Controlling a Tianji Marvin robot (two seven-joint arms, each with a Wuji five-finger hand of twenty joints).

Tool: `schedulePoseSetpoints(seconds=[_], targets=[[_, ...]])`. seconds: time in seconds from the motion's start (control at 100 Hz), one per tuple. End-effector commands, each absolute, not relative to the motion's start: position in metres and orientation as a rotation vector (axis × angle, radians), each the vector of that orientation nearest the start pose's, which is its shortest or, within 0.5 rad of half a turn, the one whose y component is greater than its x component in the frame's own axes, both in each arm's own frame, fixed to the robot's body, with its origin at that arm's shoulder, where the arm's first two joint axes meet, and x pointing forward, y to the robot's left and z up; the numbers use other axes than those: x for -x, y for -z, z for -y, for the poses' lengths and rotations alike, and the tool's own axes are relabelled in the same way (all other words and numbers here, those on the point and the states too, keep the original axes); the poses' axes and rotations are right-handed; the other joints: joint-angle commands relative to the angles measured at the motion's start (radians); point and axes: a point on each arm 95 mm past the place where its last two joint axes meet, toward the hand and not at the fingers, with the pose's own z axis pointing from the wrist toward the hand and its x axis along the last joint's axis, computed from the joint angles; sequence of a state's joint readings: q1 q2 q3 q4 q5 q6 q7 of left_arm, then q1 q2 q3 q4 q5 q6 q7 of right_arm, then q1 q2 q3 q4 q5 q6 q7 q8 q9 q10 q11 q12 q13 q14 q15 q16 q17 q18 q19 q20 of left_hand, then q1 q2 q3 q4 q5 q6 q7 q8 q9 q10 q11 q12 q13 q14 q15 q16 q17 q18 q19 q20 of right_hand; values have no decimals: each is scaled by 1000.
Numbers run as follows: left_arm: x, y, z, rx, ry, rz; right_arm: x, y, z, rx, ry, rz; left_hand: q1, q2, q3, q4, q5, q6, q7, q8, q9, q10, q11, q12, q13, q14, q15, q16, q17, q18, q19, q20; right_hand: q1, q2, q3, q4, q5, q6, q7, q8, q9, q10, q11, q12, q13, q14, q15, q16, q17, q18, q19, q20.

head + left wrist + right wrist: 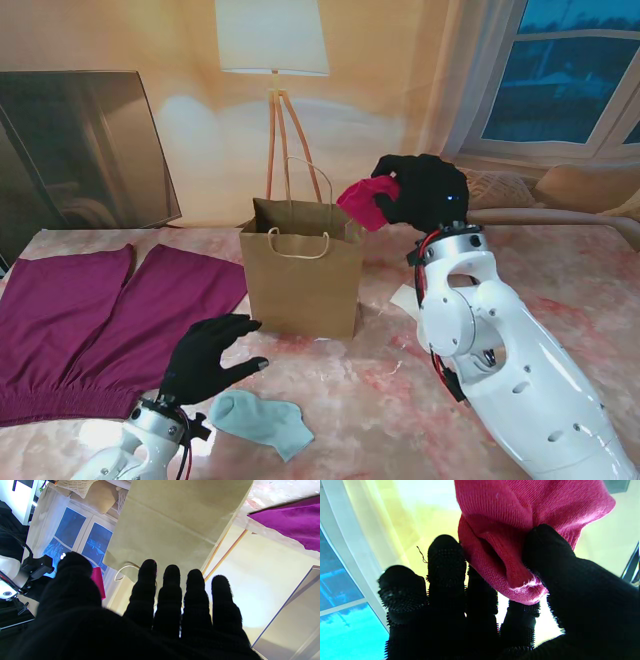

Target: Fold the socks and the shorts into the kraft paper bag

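progress looks like maybe a third of the way, judging purely from how things sit. right hand (pixel 425 192) is up at the far right corner of the kraft paper bag (pixel 302 282), over its open mouth or just past the rim, hard to call from the stand view, and its thumb and fingers are pinched shut on a bunched-up pink sock (pixel 366 202). the right wrist view shows that grip nicely, thumb pressed into the knit with the cuff end hanging out. so that sock is about to go in but isn't in yet. left hand (pixel 208 356) is empty, fingers (pixel 170 590) spread loosely and reaching toward the near face of the bag without clearly touching it, my guess is it's there to steady the thing. light teal sock (pixel 262 420) is lying flat on the table (pixel 400 400) just to the right of the left wrist, nearer to me than the bag, not folded. purple shorts (pixel 100 320) are spread out flat on the left side, well left of the bag, not folded either. can't see inside the bag so no idea if anything's already in there. counts: two socks visible (one pink, one teal, not a matching pair), one pair of shorts, one bag with two handles. left to do: drop the pink one, fold and bag the teal one, then fold and bag the shorts, which is the big job.
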State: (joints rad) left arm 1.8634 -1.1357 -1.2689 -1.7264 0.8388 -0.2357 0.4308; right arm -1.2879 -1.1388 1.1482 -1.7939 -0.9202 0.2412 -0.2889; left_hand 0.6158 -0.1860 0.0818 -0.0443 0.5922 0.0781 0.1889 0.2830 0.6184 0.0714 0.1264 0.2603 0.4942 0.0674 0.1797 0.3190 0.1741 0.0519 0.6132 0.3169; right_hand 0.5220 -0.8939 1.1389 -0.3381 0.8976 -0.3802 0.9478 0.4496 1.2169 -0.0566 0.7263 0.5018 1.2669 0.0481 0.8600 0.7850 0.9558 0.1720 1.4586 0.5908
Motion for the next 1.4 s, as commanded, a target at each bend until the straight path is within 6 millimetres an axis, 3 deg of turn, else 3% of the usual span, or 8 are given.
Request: schedulePoseSetpoints(seconds=[0.0, 0.56, 1.13, 1.32, 1.39], targets=[[-315, 329, 16, 1237, 1970, -1120, -445, 124, -45, -870, -1777, -839, -22, 30, 7, 61, -23, -9, -12, -3, -37, 15, -15, 5, -16, -6, -12, -1, -8, -13, -6, -1, 29, 32, 30, 11, 8, -11, 53, 11, 1, 11, 18, 0, 23, 24, -1, 32, 4, -23, 53, -14], [-321, 330, 14, 1265, 1946, -1123, -486, 132, -88, -992, -1821, -834, -19, 39, 0, 63, -23, -10, -12, -2, -38, 14, -15, 5, -16, -6, -11, 0, -9, -13, -4, 0, 31, 53, 18, 17, -5, -15, 50, 10, -20, 0, 12, -16, -11, 24, -45, 24, -46, -18, 4, -10], [-320, 335, 14, 1277, 1950, -1125, -502, 149, -111, -959, -1719, -987, -13, 38, -3, 64, -23, -10, -12, -2, -38, 17, -15, 6, -17, -6, -10, 0, -10, -14, -4, 0, 14, 64, 4, 17, -22, -33, 40, 19, -44, -22, 14, -5, -47, 14, -53, 35, -99, -13, 4, 34], [-321, 335, 13, 1277, 1950, -1129, -501, 154, -110, -979, -1665, -1057, -14, 36, -3, 64, -23, -11, -12, -2, -38, 14, -15, 5, -18, -7, -11, 0, -11, -12, -5, -1, -38, 51, -45, -6, -102, 35, -20, -44, -148, -17, -26, -10, -152, 14, -123, 14, -194, -6, -53, 41], [-321, 336, 13, 1277, 1950, -1127, -500, 154, -109, -981, -1657, -1073, -11, 35, -2, 64, -24, -11, -12, -2, -39, 14, -15, 5, -18, -6, -11, 0, -11, -12, -5, -1, -91, 62, -30, 32, -110, 105, -169, -18, -214, -18, -57, -31, -214, 10, -178, 9, -244, -1, -97, 91]])
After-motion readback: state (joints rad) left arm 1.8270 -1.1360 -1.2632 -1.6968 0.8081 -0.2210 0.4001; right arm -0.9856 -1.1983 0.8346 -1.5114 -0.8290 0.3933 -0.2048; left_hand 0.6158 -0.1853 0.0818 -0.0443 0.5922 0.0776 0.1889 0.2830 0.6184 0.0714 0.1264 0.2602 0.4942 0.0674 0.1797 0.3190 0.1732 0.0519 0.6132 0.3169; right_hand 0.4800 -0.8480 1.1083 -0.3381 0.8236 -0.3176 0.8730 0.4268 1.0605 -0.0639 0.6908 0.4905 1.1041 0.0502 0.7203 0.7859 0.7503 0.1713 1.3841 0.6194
